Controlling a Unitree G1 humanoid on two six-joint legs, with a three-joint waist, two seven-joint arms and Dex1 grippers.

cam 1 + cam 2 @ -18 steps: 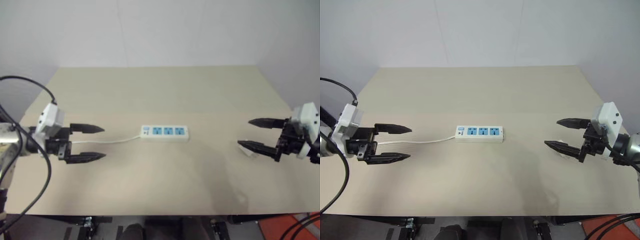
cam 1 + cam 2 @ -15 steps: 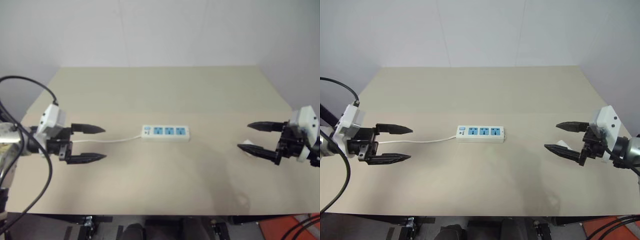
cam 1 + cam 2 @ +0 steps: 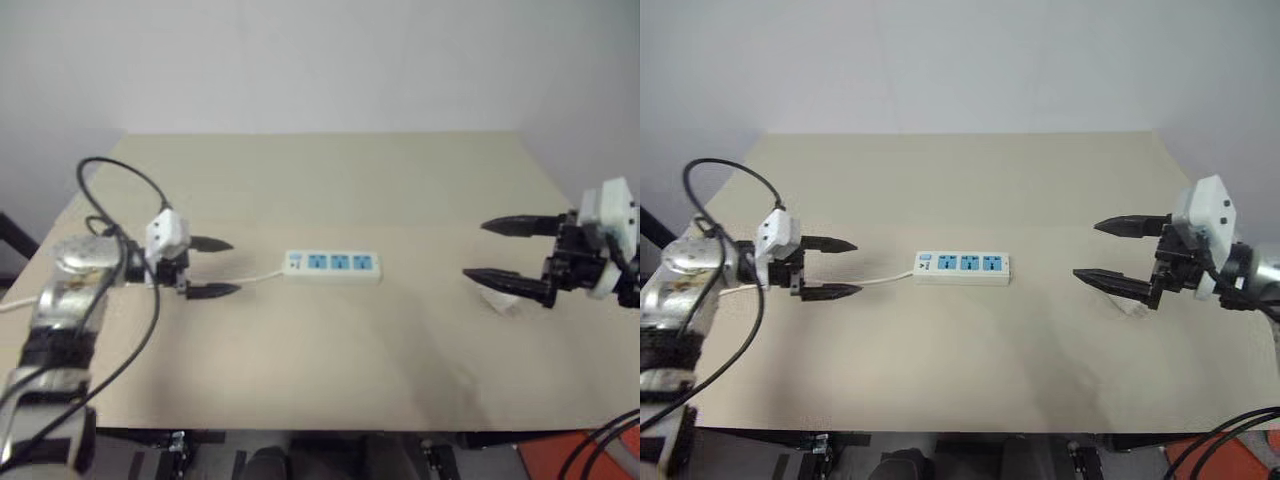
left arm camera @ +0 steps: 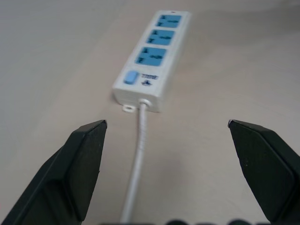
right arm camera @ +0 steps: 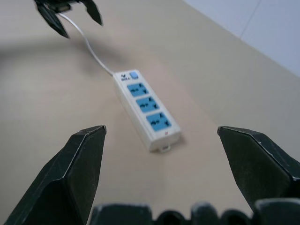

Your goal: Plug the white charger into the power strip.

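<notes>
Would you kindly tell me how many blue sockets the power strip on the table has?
3, in one row along the top of the power strip: one next to the switch end where the cord leaves, one in the middle, one nearest the far end. All are empty, and none is hidden.

pwr strip [image 3: 961,268] x1, mid table [image 3: 940,180] | blue sockets x3 + 1 switch btn | cord [image 3: 880,281] x1 | white charger [image 3: 1127,309] x1, nr right edge | grippers x2: left gripper [image 3: 840,268], right gripper [image 3: 1102,250]

Left arm [image 3: 685,290]: silver metal casing, looped by a black cable [image 3: 725,215]. Each wrist is fitted with a white camera box [image 3: 1203,212]; pointed black fingers [image 3: 830,292] are mounted beyond.
</notes>
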